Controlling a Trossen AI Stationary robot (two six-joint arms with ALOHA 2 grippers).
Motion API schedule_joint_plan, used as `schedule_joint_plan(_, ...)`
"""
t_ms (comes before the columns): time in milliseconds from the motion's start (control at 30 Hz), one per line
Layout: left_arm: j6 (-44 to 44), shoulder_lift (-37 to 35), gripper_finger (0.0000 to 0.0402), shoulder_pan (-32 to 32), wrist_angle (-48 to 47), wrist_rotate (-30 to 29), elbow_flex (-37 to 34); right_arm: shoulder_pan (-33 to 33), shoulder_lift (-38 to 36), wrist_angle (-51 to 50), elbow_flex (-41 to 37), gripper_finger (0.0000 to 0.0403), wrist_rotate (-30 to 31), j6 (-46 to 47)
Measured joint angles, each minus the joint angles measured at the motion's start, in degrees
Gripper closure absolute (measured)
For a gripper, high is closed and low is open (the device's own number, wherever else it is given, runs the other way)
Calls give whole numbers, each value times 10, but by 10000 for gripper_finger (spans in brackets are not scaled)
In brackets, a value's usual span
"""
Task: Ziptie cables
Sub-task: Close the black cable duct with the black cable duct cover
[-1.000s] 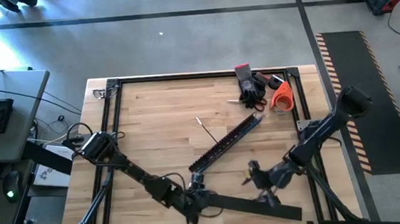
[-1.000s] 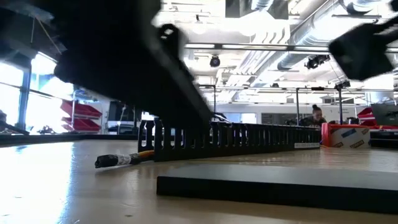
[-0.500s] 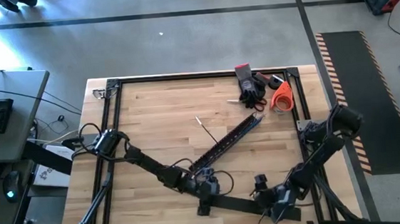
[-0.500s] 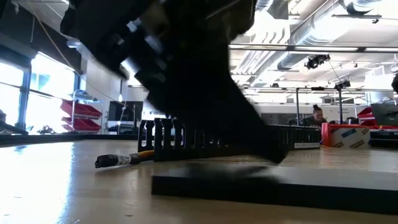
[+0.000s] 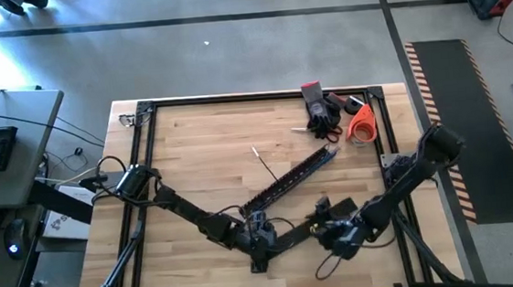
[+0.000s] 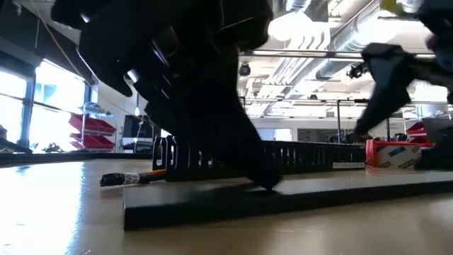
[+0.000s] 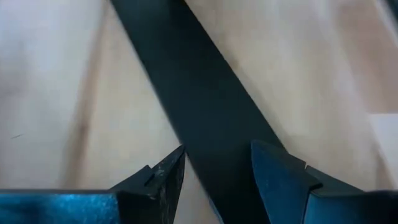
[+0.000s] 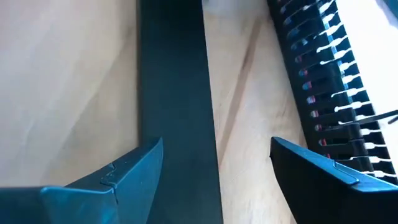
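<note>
The left gripper (image 7: 214,180) straddles the flat black strip (image 7: 193,106), fingers narrowly apart; the right gripper (image 8: 214,171) hangs wide over the same strip beside the slotted bar (image 8: 323,81). No zip tie is on yet; the cables (image 5: 290,225) looping between the arms are the arms' own, and gripping the strip probably comes next.

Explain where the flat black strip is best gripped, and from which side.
Probably across its narrow width, from straight above. The strip lies flat on the table, long and thin, so only its two long edges offer opposing faces. The left gripper already straddles it that way, jaws open.
</note>
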Motion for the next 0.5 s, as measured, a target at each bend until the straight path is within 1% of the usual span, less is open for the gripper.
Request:
schedule_joint_plan(67, 0, -10, 245, -1, -23, -25, -1, -18, -21, 7, 0, 121, -22, 4)
schedule_joint_plan(167, -3, -27, 245, -4, -53, -65, -1, -41, -31, 37, 0, 121, -82, -1)
schedule_joint_plan(267, -14, -52, 245, -6, -77, -99, -1, -69, -26, 124, -14, 121, -148, -28)
schedule_joint_plan(367, -34, -76, 245, -16, -83, -126, 0, -98, -3, 205, -31, 121, -216, -63)
schedule_joint_plan(400, -41, -82, 245, -19, -87, -131, 0, -109, 4, 221, -35, 121, -230, -69)
schedule_joint_plan(500, -53, -99, 245, -36, -103, -162, -1, -130, 17, 271, -33, 121, -237, -57)
